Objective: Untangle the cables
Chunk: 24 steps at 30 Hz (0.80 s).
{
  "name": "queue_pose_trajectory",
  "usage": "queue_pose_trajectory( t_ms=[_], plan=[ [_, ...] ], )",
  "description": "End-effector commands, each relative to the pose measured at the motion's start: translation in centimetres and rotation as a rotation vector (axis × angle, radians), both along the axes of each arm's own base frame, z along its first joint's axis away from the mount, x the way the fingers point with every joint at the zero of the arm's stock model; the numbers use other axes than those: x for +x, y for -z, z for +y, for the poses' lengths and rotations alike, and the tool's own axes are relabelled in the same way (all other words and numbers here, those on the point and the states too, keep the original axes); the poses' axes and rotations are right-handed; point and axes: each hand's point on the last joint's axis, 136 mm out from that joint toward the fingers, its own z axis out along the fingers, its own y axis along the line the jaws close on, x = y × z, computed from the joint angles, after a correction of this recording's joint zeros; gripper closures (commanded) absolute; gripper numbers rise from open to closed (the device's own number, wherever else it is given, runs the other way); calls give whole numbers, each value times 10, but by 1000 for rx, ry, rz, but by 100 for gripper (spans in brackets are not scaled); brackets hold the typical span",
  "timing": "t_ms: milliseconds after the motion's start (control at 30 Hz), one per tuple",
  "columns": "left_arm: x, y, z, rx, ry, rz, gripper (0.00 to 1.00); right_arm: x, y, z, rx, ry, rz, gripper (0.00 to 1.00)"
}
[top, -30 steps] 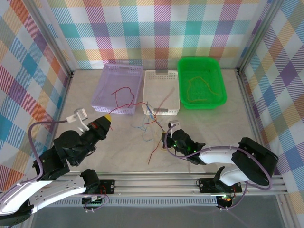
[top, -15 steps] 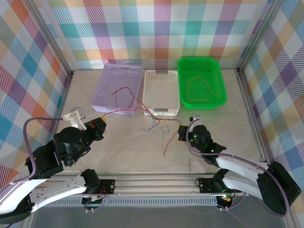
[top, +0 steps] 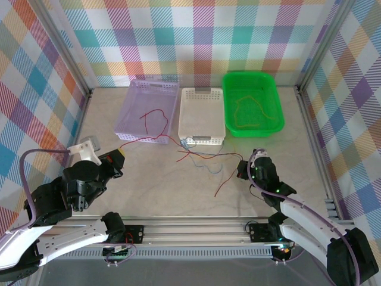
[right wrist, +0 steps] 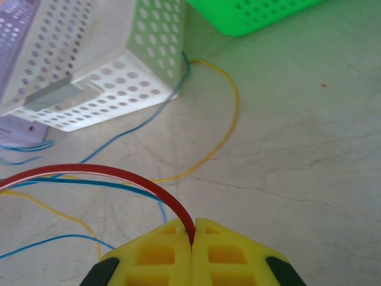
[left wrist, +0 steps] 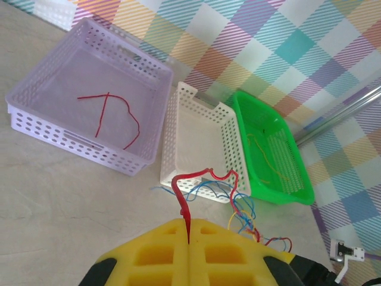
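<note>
Currently left jaws and right jaws are both pressed together, each pinching the red cable (right wrist: 107,170), strung across the desk (top: 155,179) mid-frame.

Risk: further pull drags the looped blue and yellow cables (left wrist: 243,210), or snags the white basket (top: 202,140).

- Purple basket (top: 140,139), upper left: two red wires (left wrist: 102,114).
- Green basket (top: 250,75), upper right: yellow-orange wire (top: 237,112).
- White basket: nothing seen inside.

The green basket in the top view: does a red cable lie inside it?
No, the green basket holds one yellow-orange cable and nothing red.
</note>
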Motion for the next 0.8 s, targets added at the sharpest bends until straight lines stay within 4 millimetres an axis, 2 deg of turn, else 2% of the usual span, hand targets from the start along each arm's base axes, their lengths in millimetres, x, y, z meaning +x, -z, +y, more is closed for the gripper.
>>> queue_pose_trajectory(
  t_ms=[0, 133, 267, 367, 500, 767],
  plan=[
    [-6, -15, 23, 4, -44, -46, 100, -9, 19, -14, -3, 50, 80, 100],
    [-10, -21, 39, -1, -79, -69, 100, -9, 26, -26, -7, 96, 124, 100],
    [-11, -17, 40, 0, -77, -68, 100, -7, 20, -18, 5, 54, 123, 100],
    [-10, -15, 42, 12, -88, -66, 100, -8, 21, -31, -40, 116, 145, 100],
    [-13, -17, 55, 19, -125, -82, 100, -12, 29, -57, -49, 246, 216, 100],
    [-18, -12, 75, 66, -173, -80, 100, -10, 38, -66, 8, 294, 318, 100]
  ],
)
